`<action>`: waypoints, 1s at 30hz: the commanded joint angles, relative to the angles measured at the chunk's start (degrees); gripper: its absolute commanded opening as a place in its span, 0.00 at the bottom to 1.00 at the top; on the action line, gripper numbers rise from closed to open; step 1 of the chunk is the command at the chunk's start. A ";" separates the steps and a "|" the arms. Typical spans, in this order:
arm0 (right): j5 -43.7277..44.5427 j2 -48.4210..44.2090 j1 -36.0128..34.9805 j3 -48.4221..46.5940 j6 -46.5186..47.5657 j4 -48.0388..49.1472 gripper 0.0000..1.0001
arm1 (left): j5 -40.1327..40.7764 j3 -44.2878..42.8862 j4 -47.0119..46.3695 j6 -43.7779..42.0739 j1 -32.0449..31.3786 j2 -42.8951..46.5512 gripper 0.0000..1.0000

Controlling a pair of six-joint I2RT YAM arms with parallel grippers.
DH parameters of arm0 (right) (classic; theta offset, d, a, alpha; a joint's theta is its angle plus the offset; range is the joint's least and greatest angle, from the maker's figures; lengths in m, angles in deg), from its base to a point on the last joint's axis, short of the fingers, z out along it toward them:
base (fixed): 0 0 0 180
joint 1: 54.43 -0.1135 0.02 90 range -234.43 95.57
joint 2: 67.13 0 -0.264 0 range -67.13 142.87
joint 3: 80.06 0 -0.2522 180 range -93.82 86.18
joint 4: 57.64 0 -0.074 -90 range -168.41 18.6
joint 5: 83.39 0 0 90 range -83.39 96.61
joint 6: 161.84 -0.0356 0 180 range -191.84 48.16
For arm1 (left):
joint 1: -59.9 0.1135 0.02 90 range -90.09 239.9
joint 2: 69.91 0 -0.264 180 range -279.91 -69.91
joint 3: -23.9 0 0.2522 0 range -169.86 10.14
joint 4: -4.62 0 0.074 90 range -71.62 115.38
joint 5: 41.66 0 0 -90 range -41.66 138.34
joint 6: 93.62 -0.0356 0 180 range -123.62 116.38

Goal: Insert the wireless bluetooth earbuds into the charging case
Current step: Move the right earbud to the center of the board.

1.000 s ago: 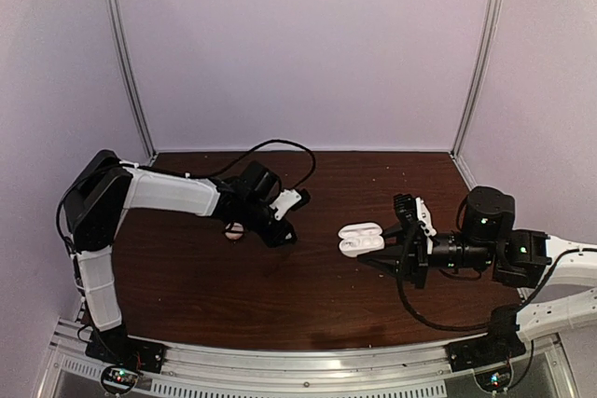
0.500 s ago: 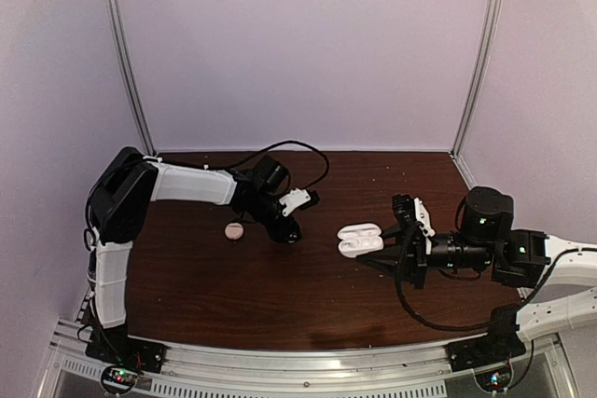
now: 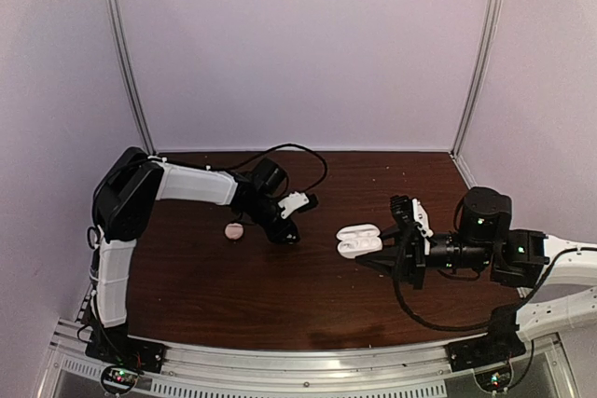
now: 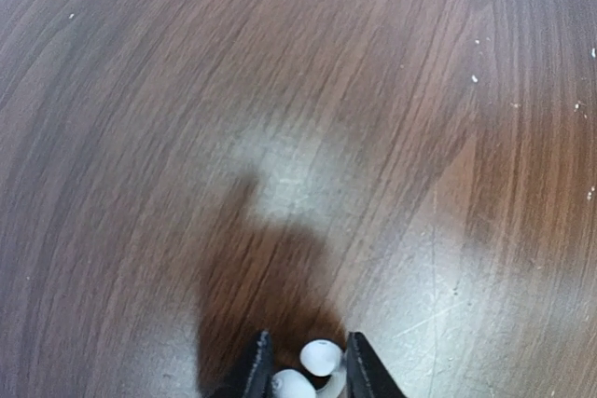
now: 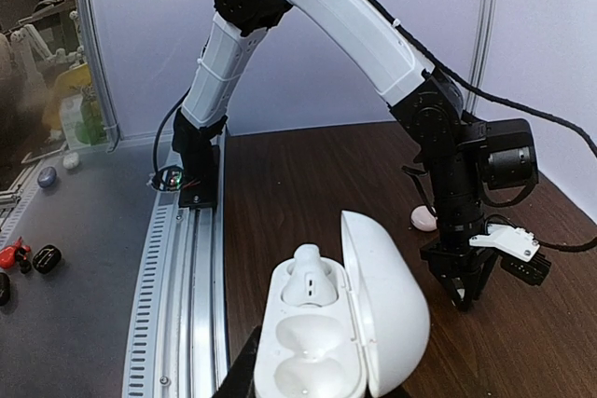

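Note:
The white charging case (image 3: 359, 240) is held above the table, lid open, by my right gripper (image 3: 378, 247), which is shut on its base. In the right wrist view the case (image 5: 317, 389) has one earbud (image 5: 309, 279) seated in the far slot; the near slot is empty, and the lid (image 5: 387, 309) hangs open to the right. My left gripper (image 3: 285, 232) points down at the table left of the case. Close above the wood, its fingertips (image 4: 259, 353) are open around another white earbud (image 4: 321, 357).
A small pinkish-white pebble-shaped object (image 3: 234, 230) lies on the dark wooden table (image 3: 308, 295) just left of my left gripper. An aluminium rail (image 3: 308, 356) runs along the near edge. Metal posts (image 3: 126, 53) stand at the back corners.
My left gripper has moved right, off the pinkish object, and come down closer to the table. The right arm with the open case has stayed still.

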 commanded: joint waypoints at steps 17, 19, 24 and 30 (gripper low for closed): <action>-1.23 -0.46 0.24 -0.15 -0.31 0.91 0.00 | -3.70 17.63 -0.84 11.51 -4.75 11.65 0.17; -1.24 -0.44 0.23 -0.22 -0.32 0.83 0.00 | -4.25 18.32 -0.93 11.85 -5.58 12.55 0.16; -1.26 -0.51 0.24 -0.17 -0.33 0.74 0.00 | -8.16 18.98 -0.91 11.95 -5.99 14.19 0.15; -1.28 -0.67 0.24 -0.08 -0.33 0.74 0.00 | -1.87 17.89 0.43 10.52 -5.95 14.64 0.28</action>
